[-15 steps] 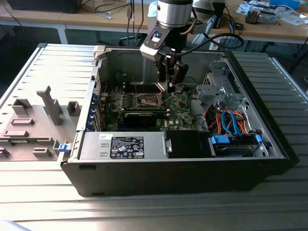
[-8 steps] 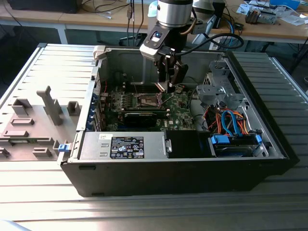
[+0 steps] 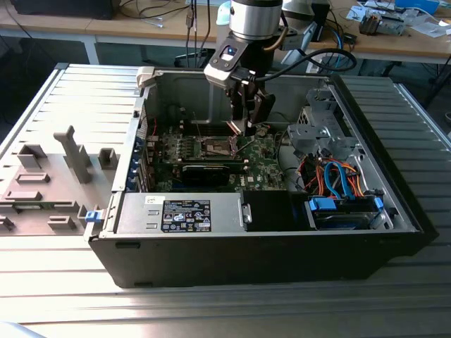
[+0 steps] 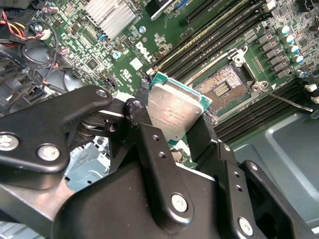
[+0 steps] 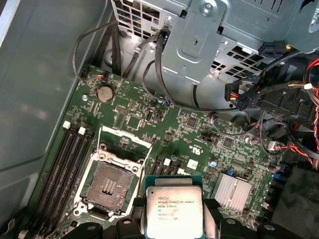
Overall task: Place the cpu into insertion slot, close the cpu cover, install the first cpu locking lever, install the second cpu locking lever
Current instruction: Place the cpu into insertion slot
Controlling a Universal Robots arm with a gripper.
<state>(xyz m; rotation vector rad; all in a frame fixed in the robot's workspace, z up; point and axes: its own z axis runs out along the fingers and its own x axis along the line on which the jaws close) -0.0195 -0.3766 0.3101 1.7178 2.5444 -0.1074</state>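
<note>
The cpu [image 5: 173, 211] sits clamped between the two black fingers of the gripper [image 5: 173, 220]. The fingers are closed just to the chip's width on opposite edges, and its dull metal top faces the first wrist view. It hangs clear above the green board [image 5: 149, 112], beside the insertion slot [image 5: 107, 186] rather than over it. In the exterior view the slot lies at about eight o'clock from the fingertips, near them. The slot is bare, its contact field exposed, so I judge the first step not yet done. The cpu cover [image 5: 124, 137] stands tipped up off the slot. In the second wrist view a thin lever [image 4: 284, 97] juts out past the slot, unlatched. Closing the cover and setting both levers therefore remain to be done. How high the chip rides above the board cannot be told. A second lever is hard to pick out among the slot's metal edging. In the exterior view the fingers and the computer case [image 3: 268, 260] wall hide much of the board.
</note>
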